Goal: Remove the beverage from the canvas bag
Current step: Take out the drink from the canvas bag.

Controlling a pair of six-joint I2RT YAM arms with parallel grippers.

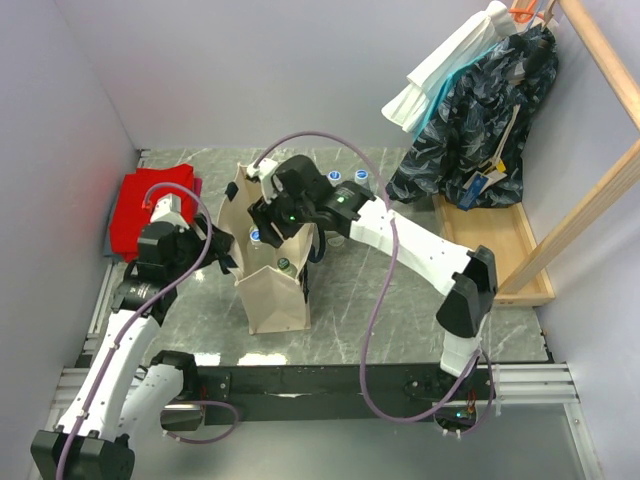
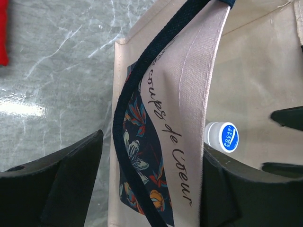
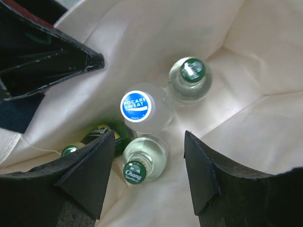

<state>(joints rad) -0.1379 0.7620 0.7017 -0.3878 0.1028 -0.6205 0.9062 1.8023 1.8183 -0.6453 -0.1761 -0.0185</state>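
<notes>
Beige canvas bag (image 1: 272, 300) stands on the tabletop (image 1: 400, 300). Blue-capped bottle (image 3: 137, 106) sits upright mid-bag among green-capped bottles (image 3: 189, 78). It looks smooth, likely slick and weighty, so grip it at the neck. Right pincer (image 3: 149, 133) hangs open above it. Left pincer (image 2: 151, 142) straddles the bag wall, unclenched.

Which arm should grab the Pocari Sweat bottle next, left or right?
Right. The right gripper hangs over the canvas bag, jaws open above the Pocari Sweat bottle; the left gripper straddles the bag's wall.
</notes>
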